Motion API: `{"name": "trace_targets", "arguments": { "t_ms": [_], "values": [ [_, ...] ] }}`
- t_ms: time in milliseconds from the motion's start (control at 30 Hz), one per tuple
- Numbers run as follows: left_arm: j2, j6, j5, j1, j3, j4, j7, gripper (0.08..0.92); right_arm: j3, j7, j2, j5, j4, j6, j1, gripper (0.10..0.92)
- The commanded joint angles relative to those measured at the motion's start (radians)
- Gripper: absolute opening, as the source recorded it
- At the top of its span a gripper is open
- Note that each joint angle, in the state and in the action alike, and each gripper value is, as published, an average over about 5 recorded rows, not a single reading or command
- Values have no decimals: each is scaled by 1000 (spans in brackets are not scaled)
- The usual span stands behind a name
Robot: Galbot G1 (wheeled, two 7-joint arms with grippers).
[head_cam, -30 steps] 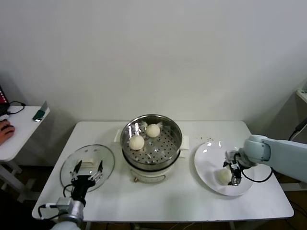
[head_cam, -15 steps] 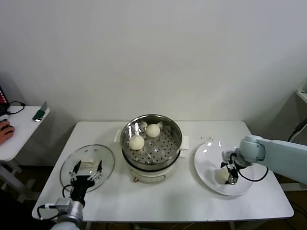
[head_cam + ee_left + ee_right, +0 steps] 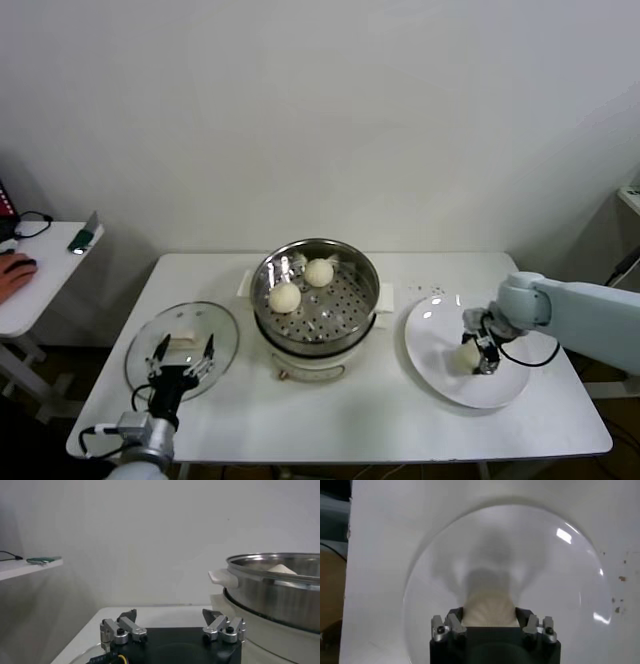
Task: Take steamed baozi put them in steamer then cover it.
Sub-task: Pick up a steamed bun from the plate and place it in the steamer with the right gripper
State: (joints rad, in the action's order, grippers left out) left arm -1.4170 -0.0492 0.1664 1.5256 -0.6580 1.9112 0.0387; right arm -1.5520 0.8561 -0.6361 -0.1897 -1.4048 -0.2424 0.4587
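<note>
The steamer (image 3: 316, 330) stands mid-table with two baozi on its perforated tray, one at the front left (image 3: 285, 296) and one behind it (image 3: 319, 272). My right gripper (image 3: 479, 353) is over the white plate (image 3: 430, 325) and is shut on a third baozi (image 3: 467, 356). In the right wrist view the bun (image 3: 487, 605) is squeezed between the fingers of the gripper (image 3: 489, 619), above the plate (image 3: 550, 565). A fourth baozi is not in view. My left gripper (image 3: 181, 351) is open and empty over the glass lid (image 3: 205, 325). The left wrist view shows it (image 3: 172, 622) beside the steamer (image 3: 280, 592).
The lid lies flat on the table's left side with its white handle (image 3: 181, 343) up. A small side table (image 3: 40, 270) with a phone stands at far left, and a person's hand rests on it. The table's front edge is near the left arm.
My right gripper has shifted slightly toward the back of the plate with the baozi in it. The left arm has not moved.
</note>
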Motion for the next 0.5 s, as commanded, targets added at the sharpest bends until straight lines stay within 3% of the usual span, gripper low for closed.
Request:
{"name": "trace_targets", "arguments": {
  "t_ms": [33,500],
  "values": [
    [1,-1,-2,-1,1,-3,0,823,-114,128,-57,98,-22,202,301,697],
    [-5,-9,-15,-12,13,-3,0,823,-24,230,-337,3,-131,487,734,701]
  ]
}}
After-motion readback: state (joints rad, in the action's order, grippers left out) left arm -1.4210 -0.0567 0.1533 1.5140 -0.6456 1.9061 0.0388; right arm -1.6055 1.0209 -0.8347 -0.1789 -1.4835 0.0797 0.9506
